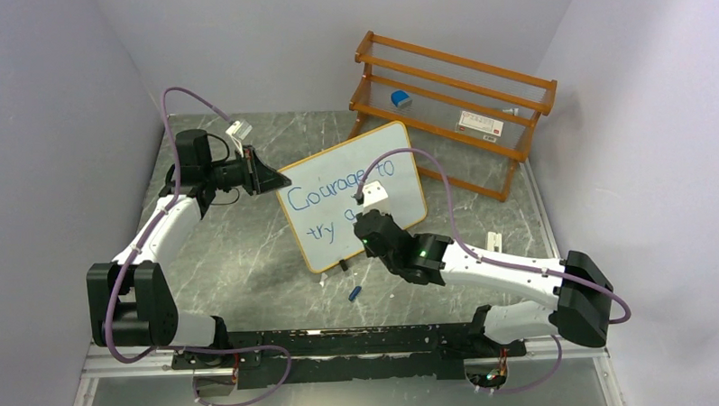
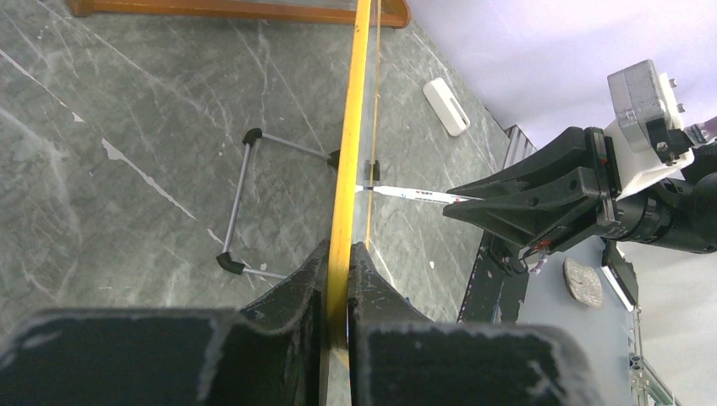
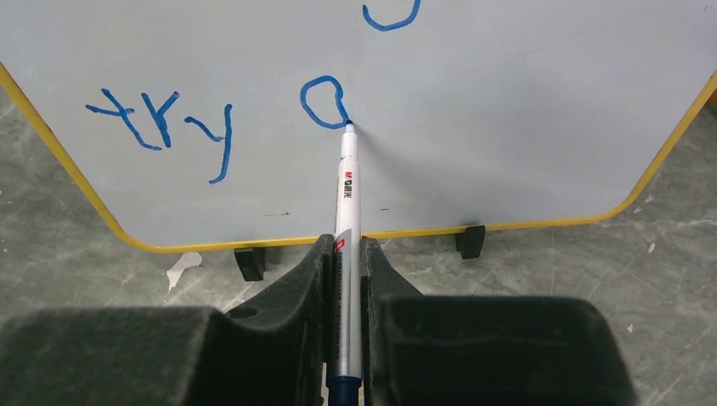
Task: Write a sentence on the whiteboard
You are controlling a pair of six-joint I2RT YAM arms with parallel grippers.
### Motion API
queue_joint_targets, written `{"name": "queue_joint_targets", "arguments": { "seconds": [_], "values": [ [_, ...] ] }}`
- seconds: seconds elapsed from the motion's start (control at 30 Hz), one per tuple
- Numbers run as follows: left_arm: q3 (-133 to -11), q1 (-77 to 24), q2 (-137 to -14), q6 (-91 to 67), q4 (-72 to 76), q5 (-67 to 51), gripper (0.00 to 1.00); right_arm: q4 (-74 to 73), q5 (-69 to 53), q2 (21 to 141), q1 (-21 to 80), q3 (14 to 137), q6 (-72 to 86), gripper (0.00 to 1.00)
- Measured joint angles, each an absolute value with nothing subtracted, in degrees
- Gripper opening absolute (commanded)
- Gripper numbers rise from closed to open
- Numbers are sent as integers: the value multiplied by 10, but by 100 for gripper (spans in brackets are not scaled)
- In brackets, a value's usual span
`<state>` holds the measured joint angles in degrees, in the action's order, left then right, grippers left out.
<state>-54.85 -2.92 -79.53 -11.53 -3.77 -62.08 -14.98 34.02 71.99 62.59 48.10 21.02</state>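
The grey desk [image 1: 251, 288] carries a wooden rack [image 1: 459, 60] at the back right. On its shelf lie a small blue item [image 1: 401, 99] and a white box with a red label [image 1: 478, 122]; a small whitish item also shows at its right end.

The board [image 1: 395, 148] stands at mid-desk, near upright, on black clip feet with a wire stand [image 2: 245, 203] behind it. It looks light, thin and stiff, with a slick face, so I judge it would slide or tip under a firm push. The frame edge is the place to hold it. The left jaws are clamped narrow on that edge.

The right jaws are closed on the marker [image 3: 347, 186], gripping its rear half. It looks slim, smooth and light, and should need only gentle pressure. Its tip touches the board at the foot of a blue "a".

The sentence [image 1: 337, 190] reads "Courage to", then "try a", so it looks unfinished.

A small blue piece [image 1: 355, 293], perhaps the cap, lies on the desk in front of the board.
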Motion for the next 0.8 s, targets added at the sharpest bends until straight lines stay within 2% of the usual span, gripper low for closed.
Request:
{"name": "queue_joint_targets", "arguments": {
  "seconds": [0.8],
  "values": [
    [-548, -29, -795, -116, -38, -621, 5, -138, 345, 693, 604, 472, 211, 0]
  ]
}}
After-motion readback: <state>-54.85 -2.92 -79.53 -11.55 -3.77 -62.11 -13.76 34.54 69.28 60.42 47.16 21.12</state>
